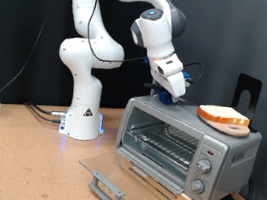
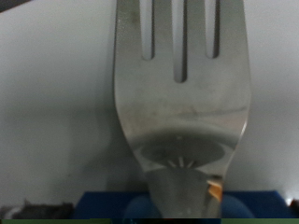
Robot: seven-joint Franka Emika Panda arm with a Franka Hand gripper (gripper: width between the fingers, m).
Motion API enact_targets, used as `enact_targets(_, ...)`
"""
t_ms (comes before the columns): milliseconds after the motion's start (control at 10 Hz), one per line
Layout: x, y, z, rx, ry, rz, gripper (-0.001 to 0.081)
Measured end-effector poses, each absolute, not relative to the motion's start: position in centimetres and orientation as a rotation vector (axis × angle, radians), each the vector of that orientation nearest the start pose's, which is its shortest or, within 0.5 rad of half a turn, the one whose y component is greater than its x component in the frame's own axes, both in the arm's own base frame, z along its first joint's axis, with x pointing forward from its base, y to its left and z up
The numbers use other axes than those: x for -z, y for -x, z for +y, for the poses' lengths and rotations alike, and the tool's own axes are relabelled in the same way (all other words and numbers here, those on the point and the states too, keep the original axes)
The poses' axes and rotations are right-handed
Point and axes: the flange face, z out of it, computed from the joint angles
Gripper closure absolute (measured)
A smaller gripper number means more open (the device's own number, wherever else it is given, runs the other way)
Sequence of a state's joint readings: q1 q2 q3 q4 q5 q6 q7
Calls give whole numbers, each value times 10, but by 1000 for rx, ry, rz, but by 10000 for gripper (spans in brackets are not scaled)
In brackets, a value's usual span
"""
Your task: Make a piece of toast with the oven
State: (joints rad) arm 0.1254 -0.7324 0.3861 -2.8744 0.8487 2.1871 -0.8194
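The oven (image 1: 229, 153) stands at the exterior view's right, with its glass door (image 1: 128, 172) folded down flat and the wire rack (image 1: 162, 145) showing inside. The piece of toast (image 1: 223, 115) lies on a round wooden plate (image 1: 225, 126) on the right part of the oven's roof. My gripper (image 1: 171, 94) hangs just over the left part of that roof, a short way left of the toast. In the wrist view a metal fork (image 2: 179, 93) fills the picture, its neck running down between my blue fingers (image 2: 103, 207), tines pointing away over a grey surface.
The robot's white base (image 1: 84, 113) stands left of the oven, with cables (image 1: 41, 112) running along the table. A black stand (image 1: 248, 92) rises behind the oven. The door handle (image 1: 106, 189) juts out towards the table's front.
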Motion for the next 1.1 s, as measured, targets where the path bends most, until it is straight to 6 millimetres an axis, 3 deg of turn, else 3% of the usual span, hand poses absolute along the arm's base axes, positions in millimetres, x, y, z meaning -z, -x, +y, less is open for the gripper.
enact_targets(900, -372, -277, 165, 226, 2541, -985, 333)
enact_targets(1000, -373, -278, 165, 235, 2544, -985, 193)
enact_targets(1100, -374, -279, 164, 245, 2544, -989, 193)
